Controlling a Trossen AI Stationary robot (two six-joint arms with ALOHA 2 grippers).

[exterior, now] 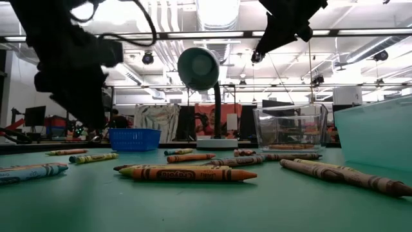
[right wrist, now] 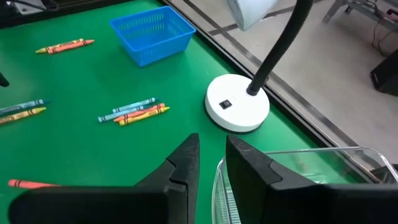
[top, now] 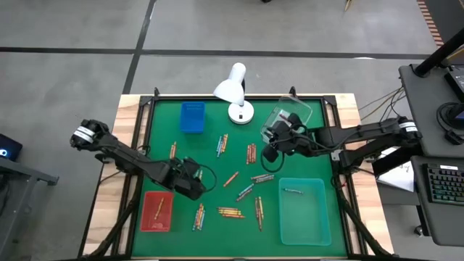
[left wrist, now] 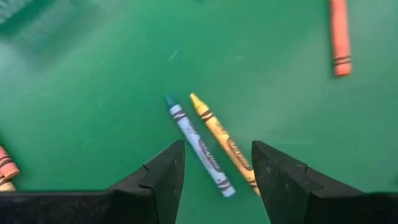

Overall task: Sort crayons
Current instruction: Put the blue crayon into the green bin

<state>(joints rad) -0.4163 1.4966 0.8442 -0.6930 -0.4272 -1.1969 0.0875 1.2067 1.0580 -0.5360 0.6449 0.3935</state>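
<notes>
Crayons lie scattered on the green mat (top: 239, 232): singles and small bunches (top: 230, 212), (top: 251, 153), (top: 262, 177). My left gripper (left wrist: 217, 149) is open and points steeply down at the mat's near left (top: 194, 185). Under its fingers a blue crayon (left wrist: 196, 142) and a yellow crayon (left wrist: 221, 138) lie side by side, and neither finger touches them. An orange crayon (left wrist: 339, 37) lies farther off. My right gripper (right wrist: 211, 142) hangs high near the clear container (top: 290, 116), its fingers a narrow gap apart with nothing between them.
A blue tray (top: 192, 116) stands at the back and a red tray (top: 157, 212) at the near left, with one crayon in it. A pale teal tray (top: 304, 212) at the near right also holds one. A white desk lamp (top: 235, 90) stands at the far edge.
</notes>
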